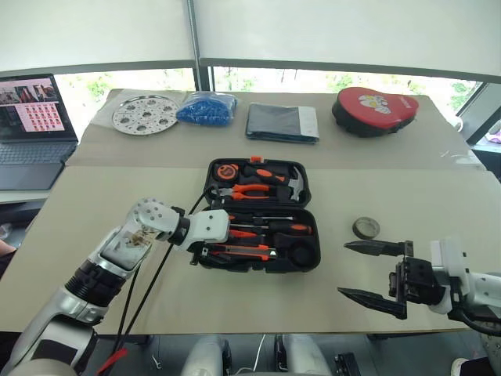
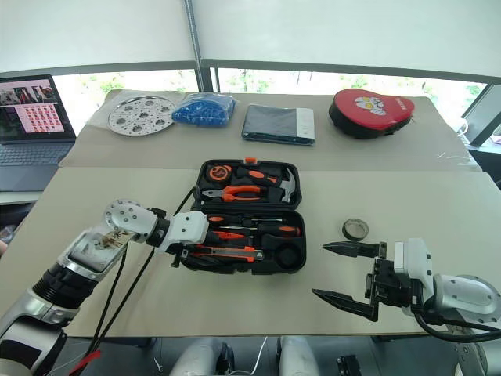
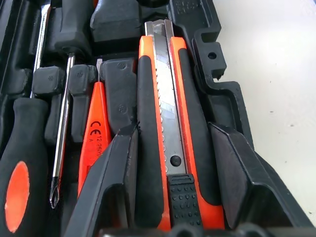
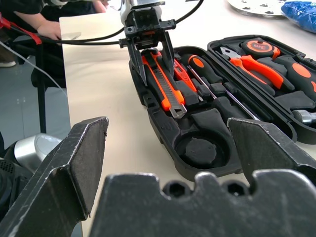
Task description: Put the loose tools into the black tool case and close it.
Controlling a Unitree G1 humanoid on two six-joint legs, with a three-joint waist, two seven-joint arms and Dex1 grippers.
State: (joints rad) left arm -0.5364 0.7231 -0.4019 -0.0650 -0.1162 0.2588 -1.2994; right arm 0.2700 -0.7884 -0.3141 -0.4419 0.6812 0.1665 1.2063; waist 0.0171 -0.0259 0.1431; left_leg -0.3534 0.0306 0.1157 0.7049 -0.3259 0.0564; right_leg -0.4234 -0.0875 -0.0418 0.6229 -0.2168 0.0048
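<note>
Black tool case (image 1: 301, 188): open on tabletop (image 1: 94, 235); left gripper (image 3: 173, 168), half-closed, straddles utility knife (image 4: 160, 81), seemingly seating it in its recess. Tape roll (image 1: 365, 228): loose beside case; right gripper (image 1: 376, 274) gaping, empty, nearby.

One black tool case (image 1: 309, 188) — two screwdrivers (image 1: 278, 228), one utility knife (image 1: 239, 251), one tester (image 3: 94, 133) — one tape roll (image 1: 365, 228).

Laptop (image 1: 31, 129), perforated metal disc (image 1: 145, 114), blue bag (image 1: 207, 108), dark folder (image 1: 282, 123), red pouch (image 1: 373, 110).
</note>
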